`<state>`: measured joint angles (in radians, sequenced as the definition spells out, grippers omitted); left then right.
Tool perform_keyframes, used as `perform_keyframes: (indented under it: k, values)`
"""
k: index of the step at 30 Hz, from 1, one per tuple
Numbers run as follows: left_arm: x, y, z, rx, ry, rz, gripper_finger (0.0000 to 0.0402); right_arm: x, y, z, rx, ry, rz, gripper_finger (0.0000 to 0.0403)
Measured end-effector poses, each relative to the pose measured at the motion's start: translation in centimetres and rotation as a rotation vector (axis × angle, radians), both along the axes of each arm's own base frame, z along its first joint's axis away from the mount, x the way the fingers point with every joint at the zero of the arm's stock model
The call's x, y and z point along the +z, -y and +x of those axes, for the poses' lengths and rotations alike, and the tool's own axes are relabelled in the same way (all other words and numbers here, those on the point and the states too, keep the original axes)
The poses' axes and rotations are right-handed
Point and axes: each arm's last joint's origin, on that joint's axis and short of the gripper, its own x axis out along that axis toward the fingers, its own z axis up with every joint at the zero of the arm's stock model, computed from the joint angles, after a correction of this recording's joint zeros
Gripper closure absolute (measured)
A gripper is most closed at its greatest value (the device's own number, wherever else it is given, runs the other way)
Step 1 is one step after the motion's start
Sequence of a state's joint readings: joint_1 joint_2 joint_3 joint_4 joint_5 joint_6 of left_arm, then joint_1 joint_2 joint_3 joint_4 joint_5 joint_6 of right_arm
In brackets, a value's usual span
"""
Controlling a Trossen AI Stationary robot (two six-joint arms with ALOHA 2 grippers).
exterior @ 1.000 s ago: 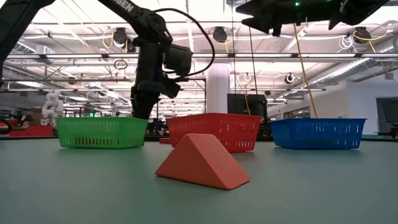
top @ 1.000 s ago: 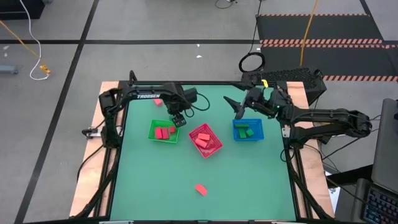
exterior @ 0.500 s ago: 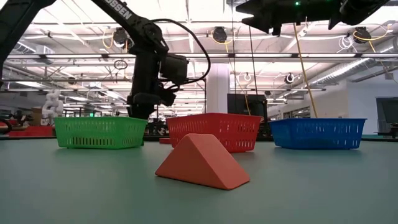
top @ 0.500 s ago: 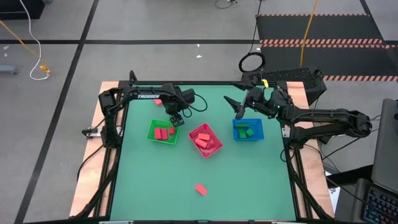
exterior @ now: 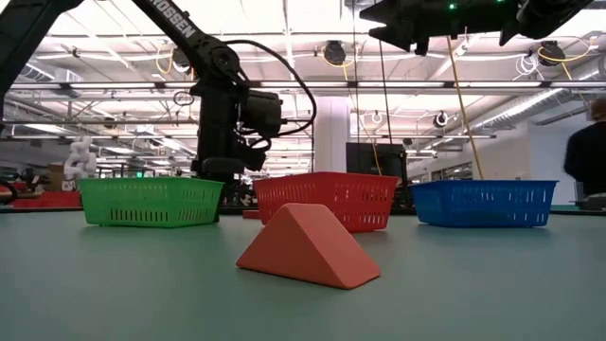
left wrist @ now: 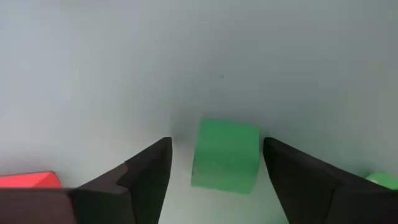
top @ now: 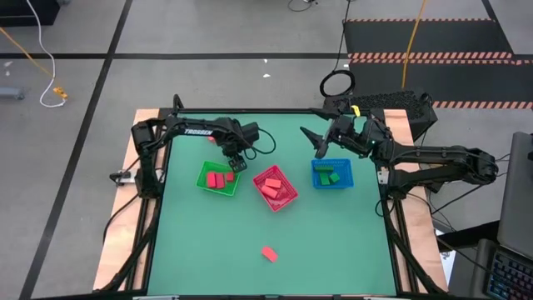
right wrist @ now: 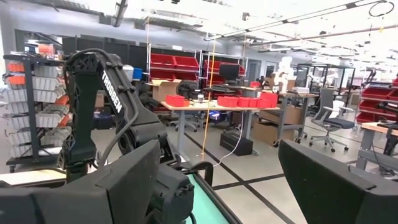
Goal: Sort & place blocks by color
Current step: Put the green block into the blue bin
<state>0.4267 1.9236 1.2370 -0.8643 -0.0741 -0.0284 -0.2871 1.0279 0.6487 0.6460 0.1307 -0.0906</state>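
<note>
The left gripper (top: pixel 232 160) hangs low just beyond the far edge of the green basket (top: pixel 202 181), fingers spread, and its wrist view shows a green block (left wrist: pixel 224 155) lying on the mat squarely between the two dark fingers (left wrist: pixel 140 177), untouched. To take it cleanly I would settle lower until the pads flank the block's flat sides, then close evenly so it does not skate across the mat.

Left to right there are three mesh baskets. The green basket holds what look like three red blocks (top: pixel 216 178), which seems the wrong colour for it. The red basket (top: pixel 287 199) in the middle holds red blocks too bunched to count. The blue basket (top: pixel 316 183) holds three green blocks (top: pixel 328 176).

One salmon wedge block (top: pixel 268 252) lies alone on the near part of the table, well apart from the baskets.

The right gripper (top: pixel 317 144) waits above the far side of the blue basket, fingers spread wide, holding nothing.
</note>
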Motion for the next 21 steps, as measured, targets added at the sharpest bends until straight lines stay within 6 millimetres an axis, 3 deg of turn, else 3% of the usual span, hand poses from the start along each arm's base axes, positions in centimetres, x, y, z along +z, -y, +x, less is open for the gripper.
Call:
perform_keyframes:
  k: [4, 9, 17, 21]
  values:
    - [0.0, 0.0, 0.0, 0.004, -0.004, 0.002, 0.0177, 0.0, 0.0, 0.0, -0.001, 0.000, -0.001, 0.0083]
    - [0.0, 0.0, -0.1, 0.005, -0.010, 0.001, 0.0272, 0.0, 0.0, 0.0, -0.001, -0.001, -0.003, 0.0083]
    - [0.2, 0.1, -0.2, 0.004, -0.006, -0.019, 0.0271, 0.0, 0.0, 0.0, -0.009, -0.009, -0.022, 0.0083]
    - [1.5, 0.0, 0.5, -0.011, 0.007, -0.026, 0.0271, 0.1, 0.1, -0.1, -0.046, -0.010, -0.039, 0.0083]
